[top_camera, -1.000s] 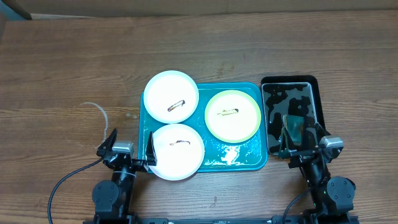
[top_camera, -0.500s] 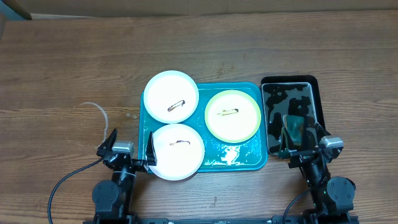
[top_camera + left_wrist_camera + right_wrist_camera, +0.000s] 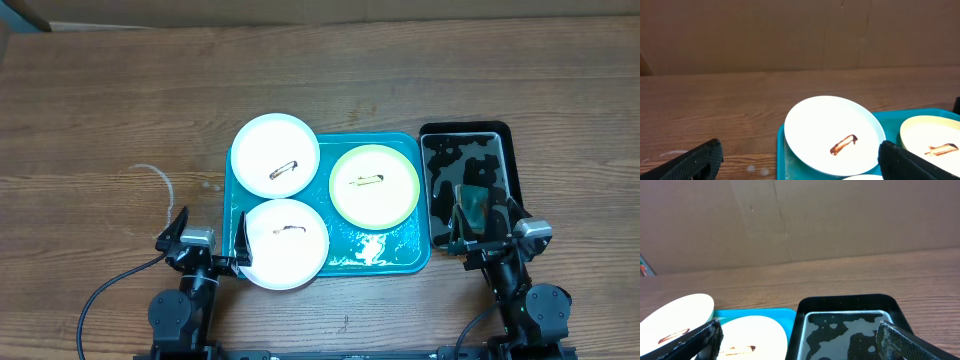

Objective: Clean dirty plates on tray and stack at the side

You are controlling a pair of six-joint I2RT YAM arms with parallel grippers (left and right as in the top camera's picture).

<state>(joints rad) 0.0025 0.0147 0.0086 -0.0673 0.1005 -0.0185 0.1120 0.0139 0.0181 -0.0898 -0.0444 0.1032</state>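
Robotics test bench, not a domestic kitchen. Evidence: a bare wood-grain table (image 3: pixel 100 100) backed on the far side by a plain brown cardboard panel (image 3: pixel 790 35). Left arm (image 3: pixel 188 290) and right arm (image 3: pixel 520 285) are mounted at the near edge. A loose black cable (image 3: pixel 103 290) trails at near left.

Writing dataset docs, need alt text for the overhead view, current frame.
Three smeared plates lie on a teal tray: far white plate, near white plate, yellow-green plate; a wet black tub sits beside it on the right-arm side. Left hand and right hand sit open at the near edge.
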